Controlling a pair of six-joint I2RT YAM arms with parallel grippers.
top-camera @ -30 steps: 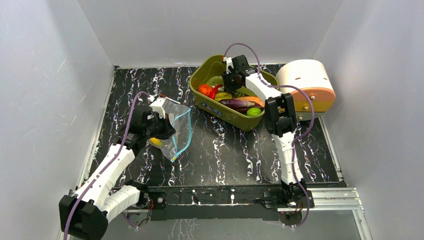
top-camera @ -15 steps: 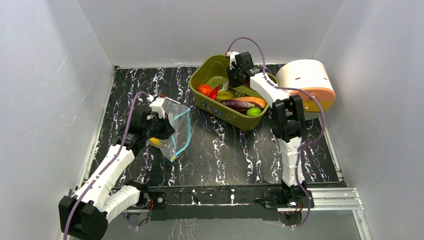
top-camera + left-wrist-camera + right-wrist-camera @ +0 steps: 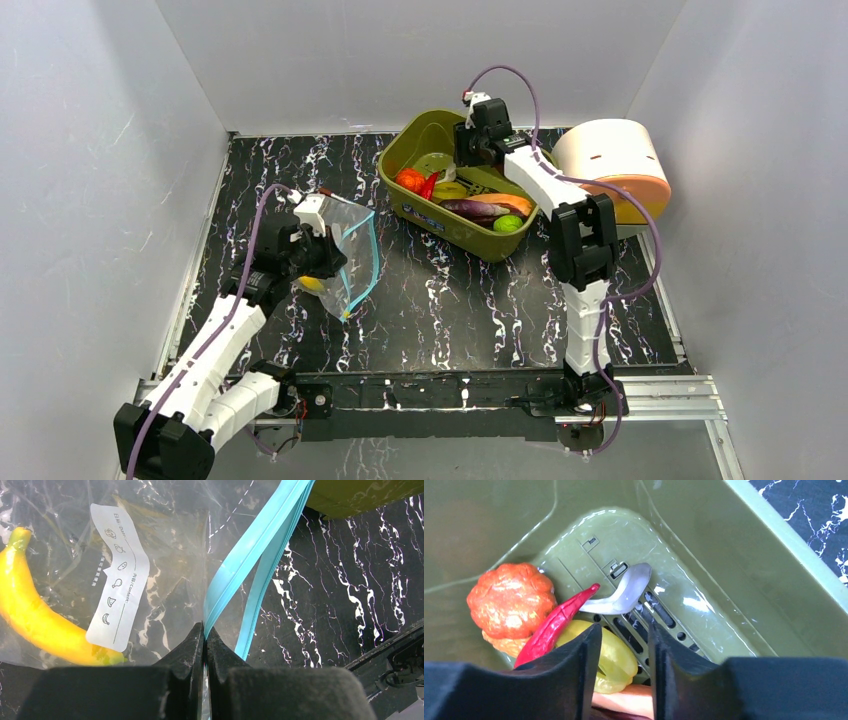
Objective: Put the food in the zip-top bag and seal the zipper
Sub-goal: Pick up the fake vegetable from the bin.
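Pinching the zip-top bag at its mouth, the left gripper has its jaws clamped together on the teal-blue zipper — the strip's two layers part beyond the fingertips, so the mouth is unsealed. The bag is held up well to the left of the olive-green tub, over the black marbled table. A yellow banana lies inside the bag beside a white printed label. The right gripper hovers over the tub's far end, fingers spread apart and gripping nothing. Below those fingers, on the tub floor, lie a red-orange tomato, a red chili leaning against it, a yellow-green fruit under the chili and a whitish, curved piece of toy food. Toward the tub's right end rest a dark purple eggplant, an orange carrot and a round green fruit — none touched by either gripper. Just right of the tub stands a round white and pink container
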